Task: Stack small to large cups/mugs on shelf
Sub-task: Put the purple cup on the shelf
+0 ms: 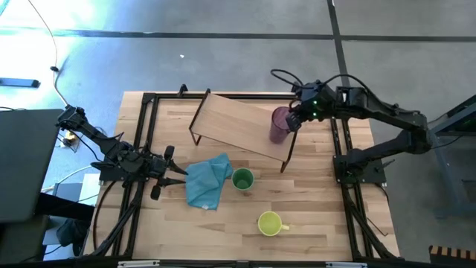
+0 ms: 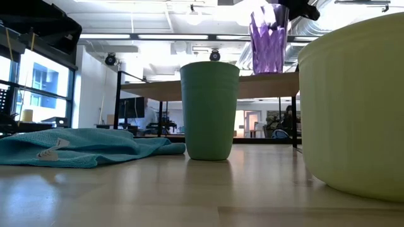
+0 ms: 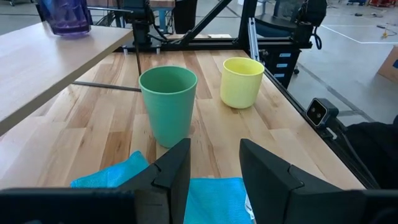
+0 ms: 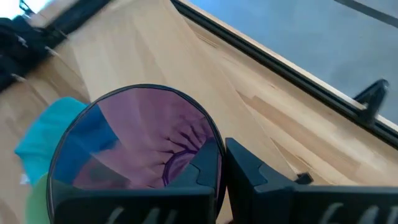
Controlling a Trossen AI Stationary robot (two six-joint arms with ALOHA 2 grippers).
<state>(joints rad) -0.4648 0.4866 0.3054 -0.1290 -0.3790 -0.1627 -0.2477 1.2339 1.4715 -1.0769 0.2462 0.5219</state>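
Between the right end effector's (image 4: 221, 180) closed fingers is the purple tumbler (image 1: 280, 123), gripped at its rim and upright on the shelf (image 1: 230, 123). It looks light, thin and slick, so a rim hold suits. Just ahead of the left end effector (image 3: 214, 165), which gapes open, stand the green cup (image 3: 168, 102) and yellow mug (image 3: 241, 81) on the worktop (image 1: 312, 216).

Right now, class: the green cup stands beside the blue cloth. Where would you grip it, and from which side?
Grip the green cup by its rim, coming straight down from above. It stands upright with its mouth open and has no handle, so one finger could go inside the wall and one outside. The cloth lies close on one side; the left gripper, open, waits just beyond it.
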